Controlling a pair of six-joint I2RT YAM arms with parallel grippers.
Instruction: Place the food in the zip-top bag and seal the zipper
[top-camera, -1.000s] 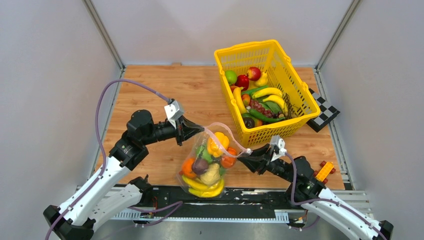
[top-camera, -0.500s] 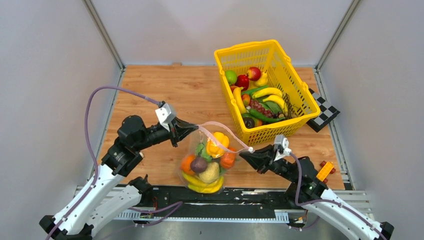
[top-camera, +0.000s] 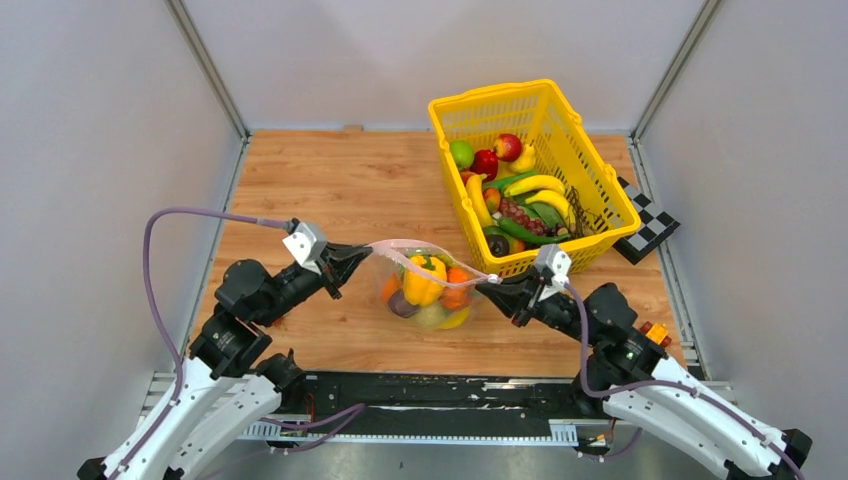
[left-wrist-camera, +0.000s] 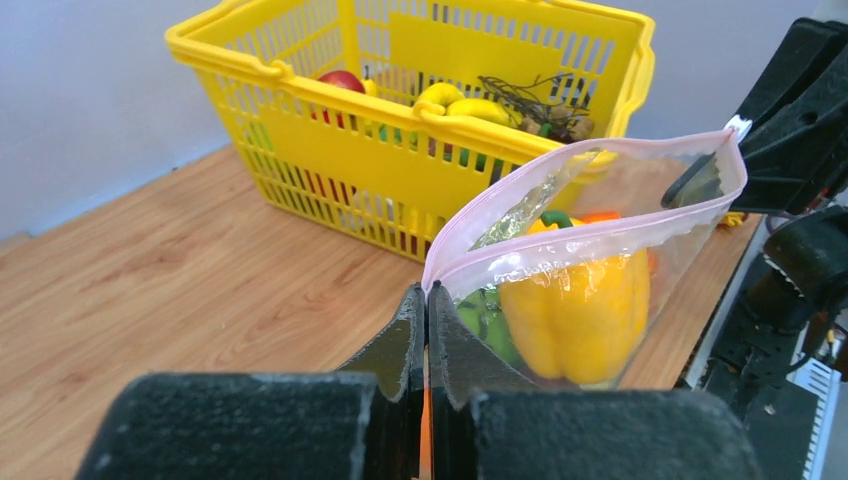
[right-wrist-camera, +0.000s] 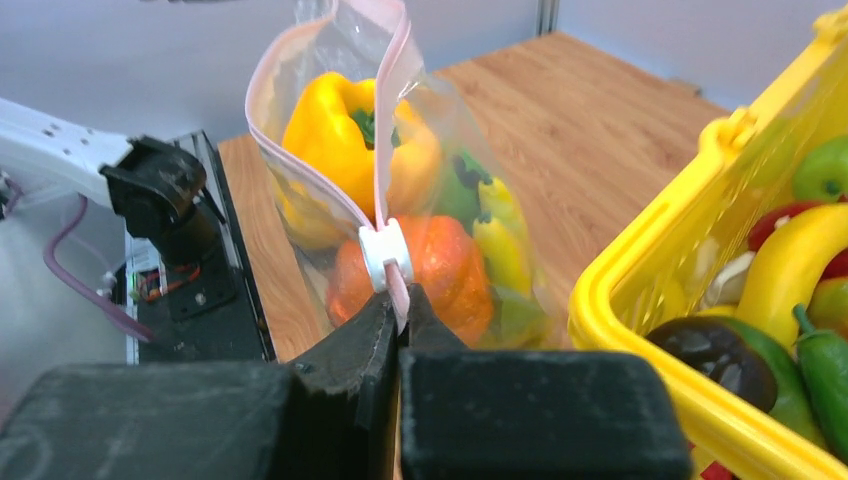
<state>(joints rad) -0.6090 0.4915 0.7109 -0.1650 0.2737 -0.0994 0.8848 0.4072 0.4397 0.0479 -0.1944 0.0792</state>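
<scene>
The zip-top bag (top-camera: 425, 290) hangs stretched between my two grippers, above the wooden table. The food in it includes a yellow pepper (left-wrist-camera: 575, 310), an orange piece (right-wrist-camera: 440, 270) and green pieces. The pink zipper (top-camera: 440, 262) runs along the top. Its two strips (left-wrist-camera: 600, 235) stand apart, so the mouth gapes. A white slider (right-wrist-camera: 385, 255) sits at the right end. My left gripper (top-camera: 352, 255) is shut on the bag's left corner (left-wrist-camera: 426, 292). Just below the slider, my right gripper (top-camera: 490, 287) is shut on the zipper's end (right-wrist-camera: 400, 295).
A yellow basket (top-camera: 452, 170) with more toy fruit and vegetables stands close behind and to the right of the bag, near my right gripper. A checkered board (top-camera: 648, 225) lies at the right wall. The black rail runs along the near table edge.
My right gripper has shut on the bag's right end. My left gripper has pulled left. The bag's mouth is drawn longer and narrower, and the bag has moved away from the near edge.
</scene>
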